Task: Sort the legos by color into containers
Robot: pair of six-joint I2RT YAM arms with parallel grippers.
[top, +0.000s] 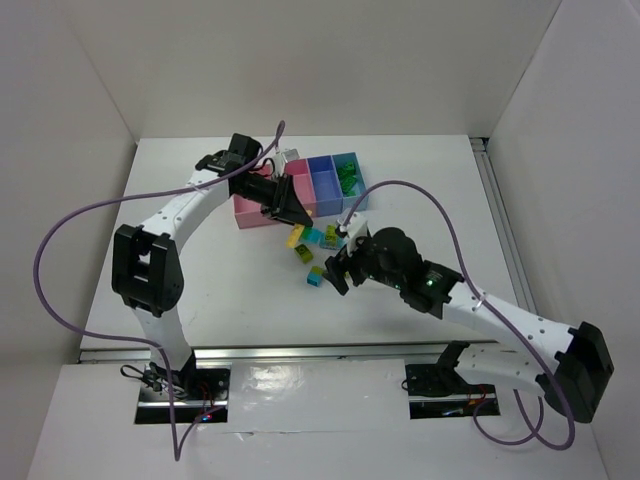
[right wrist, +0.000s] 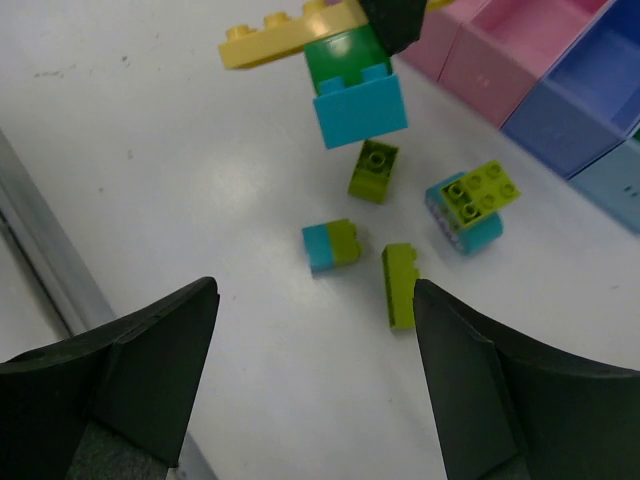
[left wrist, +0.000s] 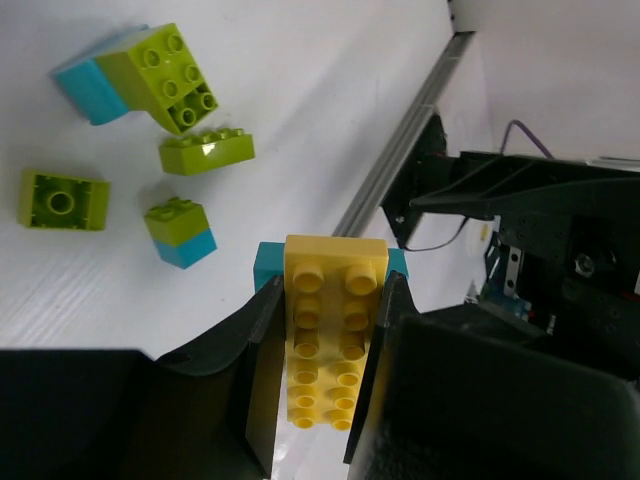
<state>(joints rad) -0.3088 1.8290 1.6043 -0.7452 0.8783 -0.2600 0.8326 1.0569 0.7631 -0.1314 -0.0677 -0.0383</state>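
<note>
No text, label or number can be read anywhere.

White table (top: 430, 180) with legos (top: 316, 276), containers (top: 322, 182)

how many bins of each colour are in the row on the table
pink bins: 2
blue-violet bin: 1
light blue bin: 1
total: 4

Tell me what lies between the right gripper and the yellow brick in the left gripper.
Right wrist view: between the right gripper and the yellow brick lie loose legos: a cyan-and-lime brick, a long lime brick, a small lime brick.
</note>
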